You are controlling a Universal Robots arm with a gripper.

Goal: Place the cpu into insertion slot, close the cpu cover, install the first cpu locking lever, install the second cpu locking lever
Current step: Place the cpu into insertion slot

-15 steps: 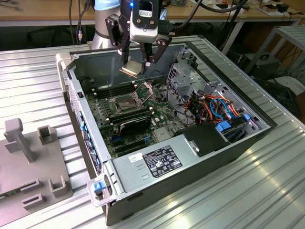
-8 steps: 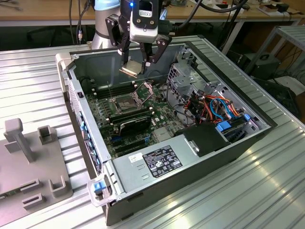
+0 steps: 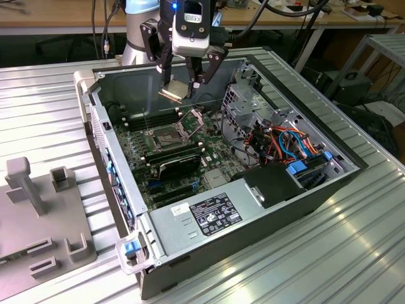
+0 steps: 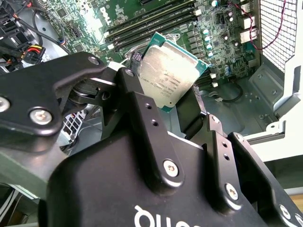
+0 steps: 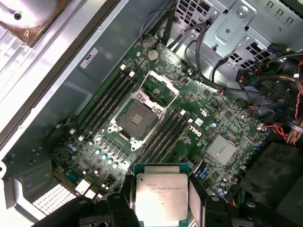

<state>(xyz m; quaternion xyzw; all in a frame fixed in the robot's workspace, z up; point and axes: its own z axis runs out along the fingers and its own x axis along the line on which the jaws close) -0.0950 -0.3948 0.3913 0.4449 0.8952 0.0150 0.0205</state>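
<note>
Here, my black two-fingered gripper (image 5: 162,201) pinches the small flat square cpu (image 5: 162,194), dull silver metal on top, by two opposite edges, held aloft. I judge the first step in hand: placing calls for squaring the chip over the square dark insertion slot (image 5: 136,117), lying bare below. Its thin silvery cpu cover (image 5: 163,87) stands raised beside it, out of the path. Long black memory sticks (image 5: 105,100) flank the socket; the perforated metal drive cage (image 5: 246,33) and dark cables (image 5: 265,101) sit farther off.
</note>
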